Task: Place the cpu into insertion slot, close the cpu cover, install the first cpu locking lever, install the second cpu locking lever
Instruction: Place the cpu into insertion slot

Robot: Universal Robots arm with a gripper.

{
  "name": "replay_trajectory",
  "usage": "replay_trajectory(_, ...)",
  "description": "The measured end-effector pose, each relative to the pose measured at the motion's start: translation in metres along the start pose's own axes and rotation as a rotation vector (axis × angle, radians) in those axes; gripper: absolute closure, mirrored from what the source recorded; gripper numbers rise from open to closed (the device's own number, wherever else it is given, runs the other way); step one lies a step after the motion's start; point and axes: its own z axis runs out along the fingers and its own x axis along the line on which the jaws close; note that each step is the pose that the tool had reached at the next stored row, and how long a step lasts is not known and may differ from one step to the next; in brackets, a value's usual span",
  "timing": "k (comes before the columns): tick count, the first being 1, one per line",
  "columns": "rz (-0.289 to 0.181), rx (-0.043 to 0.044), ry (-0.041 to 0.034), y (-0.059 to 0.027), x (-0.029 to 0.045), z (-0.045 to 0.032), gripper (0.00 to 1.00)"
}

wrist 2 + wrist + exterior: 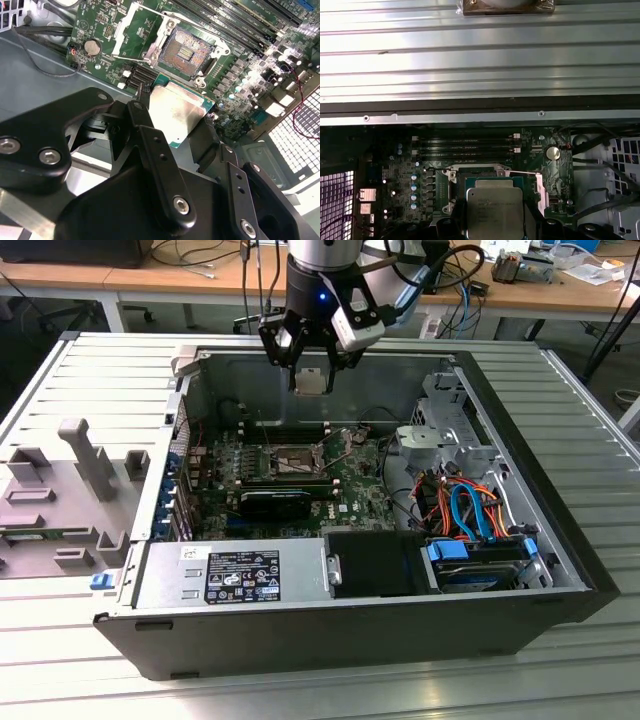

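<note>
My gripper [312, 372] hangs over the far side of the open computer case, shut on the cpu [312, 382], a flat square chip with a silvery lid. In the second wrist view the cpu [175, 112] sits between my black fingers [150, 137], held well above the insertion slot [189, 50]. That slot [285, 462] lies open on the green board, its dark contact field bare. The cpu cover [122, 33] is swung up and back beside the slot. In the first wrist view the cpu [495, 212] covers most of the slot's rim [451, 176].
A silver power supply [250, 575] with a label fills the case's near side. A grey drive cage [450, 430] and orange and blue cables [465, 505] crowd the exterior view's right. Long memory slots [235, 20] run beside the socket. Grey fixtures [85, 455] stand outside the case.
</note>
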Motion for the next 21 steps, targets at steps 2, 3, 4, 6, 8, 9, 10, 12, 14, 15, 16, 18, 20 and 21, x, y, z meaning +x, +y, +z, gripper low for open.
replay_trajectory(2, 0.0, -0.0003, -0.0001, -0.0011, -0.0001, 0.0009, 0.45)
replay_trajectory(3, 0.0, -0.0003, -0.0001, -0.0015, -0.0001, 0.0012, 0.45)
replay_trajectory(4, 0.0, -0.0002, -0.0001, -0.002, -0.0001, 0.0014, 0.45)
replay_trajectory(6, 0.0, -0.0002, -0.0001, -0.0031, -0.0001, 0.002, 0.45)
replay_trajectory(8, 0.0, 0.0021, -0.0001, -0.004, -0.0003, 0.0107, 0.45)
replay_trajectory(9, 0.0, 0.0021, -0.0001, -0.004, -0.0003, 0.0107, 0.45)
replay_trajectory(10, 0.0, 0.0022, -0.0001, -0.004, -0.0003, 0.0108, 0.45)
replay_trajectory(12, 0.0, 0.0022, -0.0001, -0.004, -0.0003, 0.011, 0.45)
replay_trajectory(14, 0.0, 0.0021, -0.0001, -0.004, -0.0003, 0.0111, 0.45)
replay_trajectory(15, 0.0, 0.0021, -0.0001, -0.004, -0.0003, 0.0111, 0.45)
replay_trajectory(16, 0.0, 0.0021, -0.0001, -0.004, -0.0003, 0.0112, 0.45)
replay_trajectory(18, 0.001, 0.0022, -0.0001, -0.004, -0.0003, 0.0113, 0.45)
replay_trajectory(20, 0.004, 0.0023, -0.0004, -0.004, -0.0003, 0.0114, 0.45)
replay_trajectory(21, 0.006, 0.0024, -0.0006, -0.0041, -0.0003, 0.0115, 0.45)
